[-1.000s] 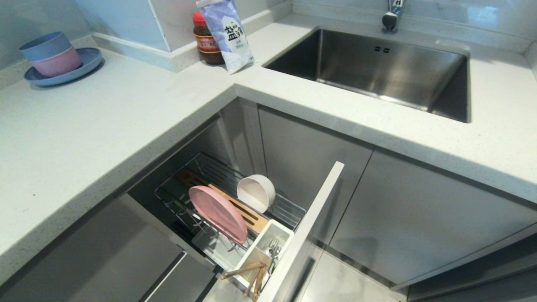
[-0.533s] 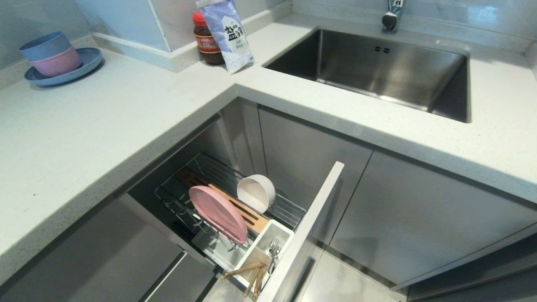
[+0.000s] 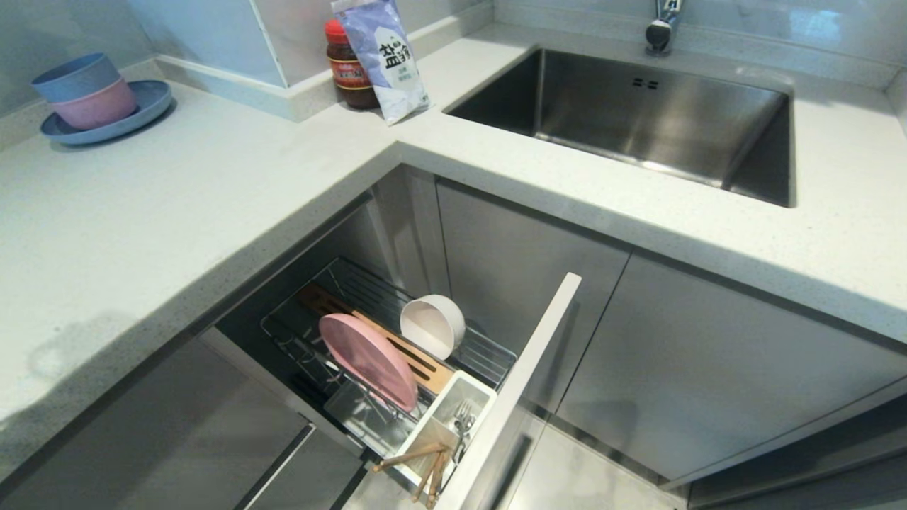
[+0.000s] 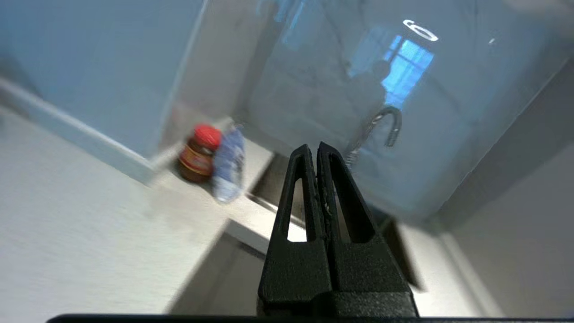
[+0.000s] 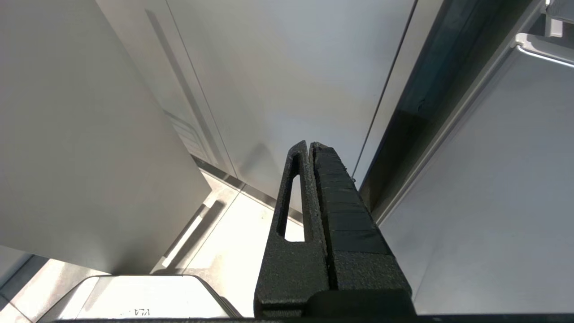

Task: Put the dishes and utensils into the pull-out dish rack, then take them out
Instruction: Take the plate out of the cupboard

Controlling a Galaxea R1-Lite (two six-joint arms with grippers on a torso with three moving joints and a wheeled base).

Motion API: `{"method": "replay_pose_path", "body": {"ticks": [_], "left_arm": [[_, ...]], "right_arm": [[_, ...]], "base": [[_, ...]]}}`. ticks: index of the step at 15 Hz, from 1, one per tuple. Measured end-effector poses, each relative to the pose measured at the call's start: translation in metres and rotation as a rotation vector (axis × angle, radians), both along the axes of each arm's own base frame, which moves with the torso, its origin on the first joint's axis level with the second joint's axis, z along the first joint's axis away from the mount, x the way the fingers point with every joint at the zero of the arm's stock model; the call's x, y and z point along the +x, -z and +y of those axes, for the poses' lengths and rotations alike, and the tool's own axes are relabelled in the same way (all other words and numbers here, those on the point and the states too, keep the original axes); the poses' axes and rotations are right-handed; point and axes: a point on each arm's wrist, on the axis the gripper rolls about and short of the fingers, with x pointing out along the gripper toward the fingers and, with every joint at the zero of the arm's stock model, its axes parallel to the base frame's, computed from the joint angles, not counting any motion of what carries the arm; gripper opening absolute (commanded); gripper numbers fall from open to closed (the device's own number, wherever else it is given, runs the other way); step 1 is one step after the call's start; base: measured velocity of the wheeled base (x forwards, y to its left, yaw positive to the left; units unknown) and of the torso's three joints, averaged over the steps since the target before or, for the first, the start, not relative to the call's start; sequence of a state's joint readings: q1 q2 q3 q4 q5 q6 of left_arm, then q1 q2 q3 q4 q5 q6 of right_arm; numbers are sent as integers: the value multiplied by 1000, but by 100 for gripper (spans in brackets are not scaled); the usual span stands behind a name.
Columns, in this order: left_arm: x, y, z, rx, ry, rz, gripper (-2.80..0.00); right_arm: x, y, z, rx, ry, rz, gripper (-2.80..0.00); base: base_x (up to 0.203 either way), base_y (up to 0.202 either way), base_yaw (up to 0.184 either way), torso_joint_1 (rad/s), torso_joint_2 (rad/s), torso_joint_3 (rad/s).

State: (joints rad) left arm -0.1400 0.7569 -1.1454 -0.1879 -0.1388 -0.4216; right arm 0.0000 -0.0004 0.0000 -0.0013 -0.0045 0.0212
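The pull-out dish rack (image 3: 489, 356) stands drawn out below the counter corner in the head view. In it the pink plate (image 3: 368, 361) stands on edge among the prongs, and the off-white bowl (image 3: 432, 325) lies tipped beside the wood strip. The chopsticks (image 3: 424, 462) and the fork (image 3: 464, 421) stand in the white cutlery cup (image 3: 479, 390). Neither arm shows in the head view. My left gripper (image 4: 313, 149) is shut and empty, raised over the counter and pointing toward the sink corner. My right gripper (image 5: 308, 145) is shut and empty, low beside the cabinet fronts.
A blue plate with stacked blue and pink bowls (image 3: 92, 95) sits at the counter's far left. A red-lidded jar (image 3: 348, 67) and a salt bag (image 3: 386, 57) stand at the corner, the jar (image 4: 199, 152) also in the left wrist view. The sink (image 3: 638, 113) and its tap (image 3: 662, 25) lie right.
A faint shadow has appeared on the counter at the lower left of the head view. The rack and everything in it have stayed put.
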Motion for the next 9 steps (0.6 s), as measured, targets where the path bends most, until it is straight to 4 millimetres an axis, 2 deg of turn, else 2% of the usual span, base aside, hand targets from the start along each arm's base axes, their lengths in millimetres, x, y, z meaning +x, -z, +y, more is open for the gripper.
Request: {"method": "replay_pose_path", "body": {"ticks": [3,5,9], "left_arm": [[38,-2,-10,-119,154,125,-280],[58,1,-21,-177,154,202,-280],[86,10,-52,-256,160,343,-280]], "right_arm": [[0,0,0,0,0,0,-280],[0,0,0,0,0,0,-280],[0,0,0,0,0,0,-280]], "base": [[0,0,0,0,0,0],[0,0,0,0,0,0],[0,0,0,0,0,0]]}}
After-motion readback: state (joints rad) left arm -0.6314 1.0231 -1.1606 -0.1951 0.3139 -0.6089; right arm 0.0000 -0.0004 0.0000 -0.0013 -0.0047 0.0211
